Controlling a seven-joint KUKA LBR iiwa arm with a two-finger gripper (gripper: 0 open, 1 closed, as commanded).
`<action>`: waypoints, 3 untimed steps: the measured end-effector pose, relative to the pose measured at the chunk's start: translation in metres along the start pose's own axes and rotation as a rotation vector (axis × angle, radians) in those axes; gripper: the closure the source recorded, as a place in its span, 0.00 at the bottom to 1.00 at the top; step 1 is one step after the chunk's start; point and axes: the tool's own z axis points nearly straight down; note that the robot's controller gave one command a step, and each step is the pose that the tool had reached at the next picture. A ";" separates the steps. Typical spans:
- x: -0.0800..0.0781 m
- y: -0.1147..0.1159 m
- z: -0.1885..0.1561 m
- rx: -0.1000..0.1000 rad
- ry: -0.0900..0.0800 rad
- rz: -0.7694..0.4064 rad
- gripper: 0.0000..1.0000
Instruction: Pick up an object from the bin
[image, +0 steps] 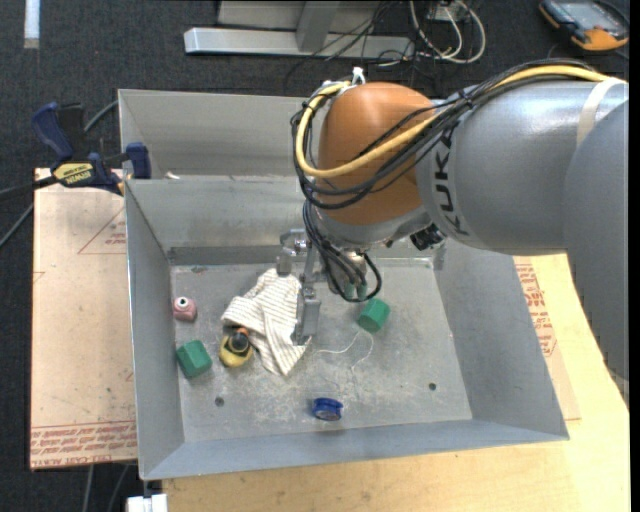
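The grey metal bin (420, 400) is holding a crumpled white checked cloth (262, 308) mid-floor, with the gripper (304, 328) hanging at its right edge. You cannot tell whether the claw is apart or together. The cloth is probably limp and light, so you should be pinching a raised fold.

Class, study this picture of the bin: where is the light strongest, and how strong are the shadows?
Camera view: soft light from above; the bin's floor is brighter than its far wall, the orange wrist cover carries a dull sheen, and the green block nearest the arm and the crumpled cloth cast only faint shadows on the floor.
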 end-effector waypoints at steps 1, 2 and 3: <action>-0.002 -0.001 -0.005 -0.001 -0.008 0.003 0.00; -0.015 0.001 0.071 -0.001 -0.008 -0.111 0.00; -0.008 0.001 0.121 -0.001 -0.016 -0.564 1.00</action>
